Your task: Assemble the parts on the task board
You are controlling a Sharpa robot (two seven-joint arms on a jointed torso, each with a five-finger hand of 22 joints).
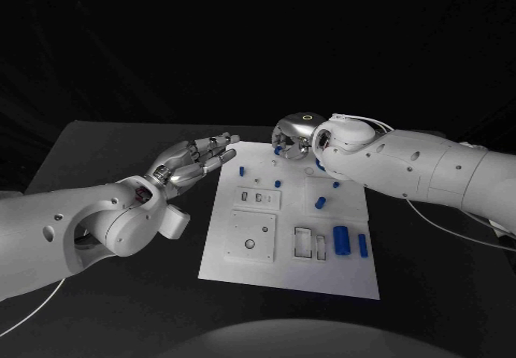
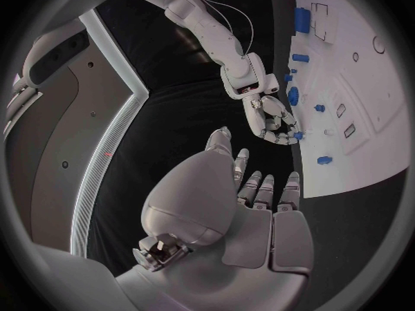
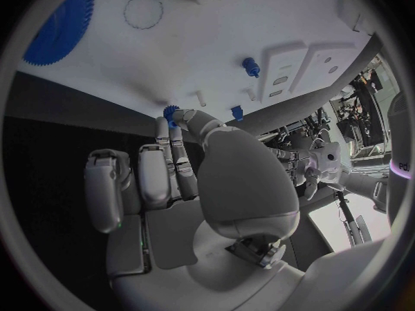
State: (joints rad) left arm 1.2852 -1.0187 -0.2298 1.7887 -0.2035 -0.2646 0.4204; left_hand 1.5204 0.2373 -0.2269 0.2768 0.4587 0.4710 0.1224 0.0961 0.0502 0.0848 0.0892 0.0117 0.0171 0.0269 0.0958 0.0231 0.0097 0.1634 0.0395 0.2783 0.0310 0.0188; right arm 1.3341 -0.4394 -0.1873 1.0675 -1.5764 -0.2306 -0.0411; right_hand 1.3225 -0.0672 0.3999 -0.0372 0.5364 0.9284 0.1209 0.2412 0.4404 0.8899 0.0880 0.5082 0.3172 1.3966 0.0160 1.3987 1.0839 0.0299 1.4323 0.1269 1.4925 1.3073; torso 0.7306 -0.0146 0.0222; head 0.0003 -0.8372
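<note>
Pinching small blue part [image 3: 170, 111] at task board [image 1: 250, 265] far edge — right hand [image 1: 292, 140]; left hand [image 1: 194, 162] open, empty. Next move probably let go of it and draw the hand back.

Two white arms [image 1: 419, 168], silver hands [image 1: 194, 160] (thin white cable, seemingly, along the right).

Matt white task board [image 1: 355, 277], blue plastic parts [image 1: 342, 240]

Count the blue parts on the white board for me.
8 blue parts show: three small ones far-left, two mid-right, two long ones near-right, and one by the right hand. That hand may hide more.
</note>
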